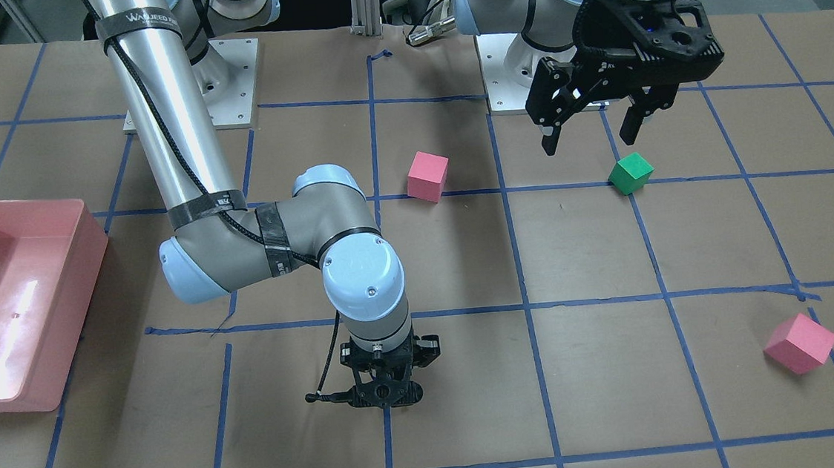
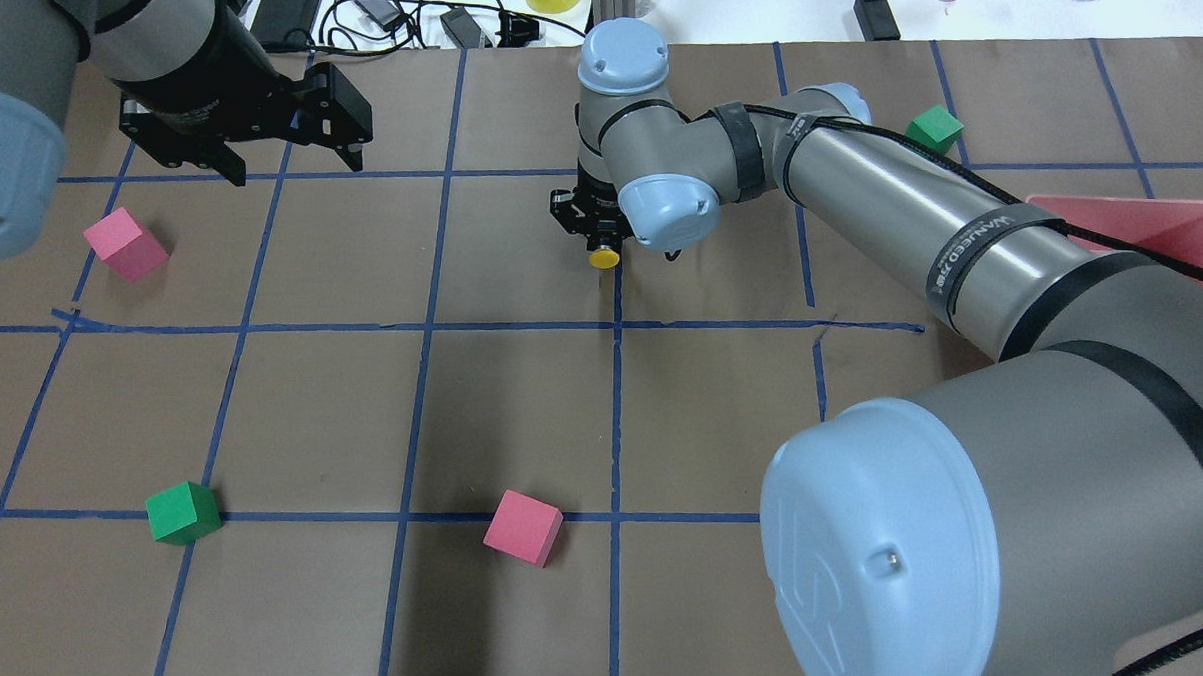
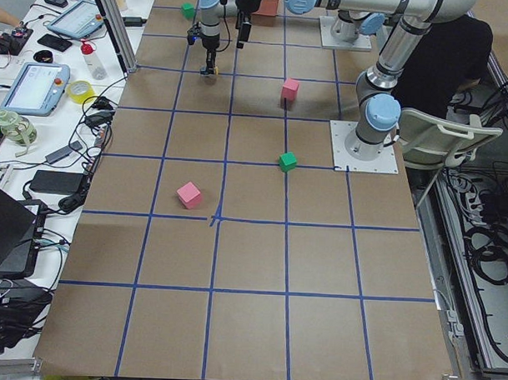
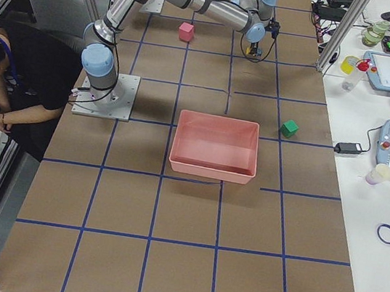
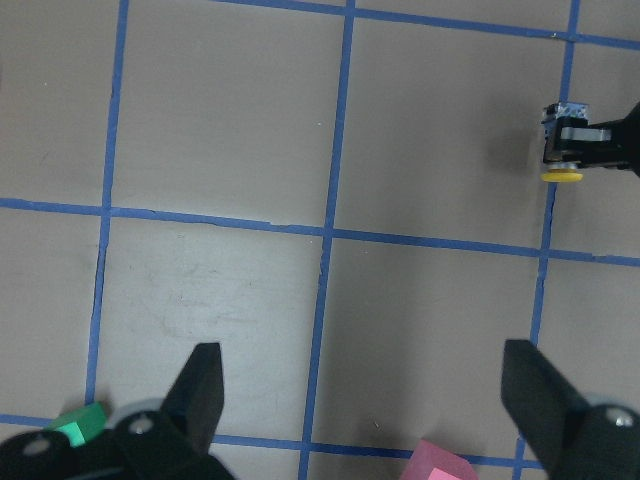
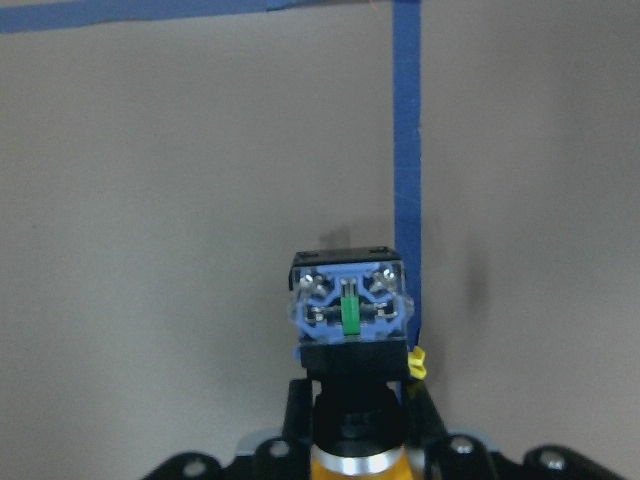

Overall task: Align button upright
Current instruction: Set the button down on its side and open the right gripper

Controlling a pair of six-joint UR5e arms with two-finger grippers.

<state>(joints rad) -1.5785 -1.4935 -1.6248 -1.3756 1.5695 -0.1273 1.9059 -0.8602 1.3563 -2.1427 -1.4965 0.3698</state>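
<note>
The left hand (image 2: 295, 167) hangs spread and empty. The right hand (image 6: 350, 390) pinches the small yellow-capped, black-bodied plastic push-button switch (image 6: 348, 308) sideways, near the brown paper worktop (image 2: 519, 415). It looks light, rigid and slick; its black body seems the safest hold.
</note>
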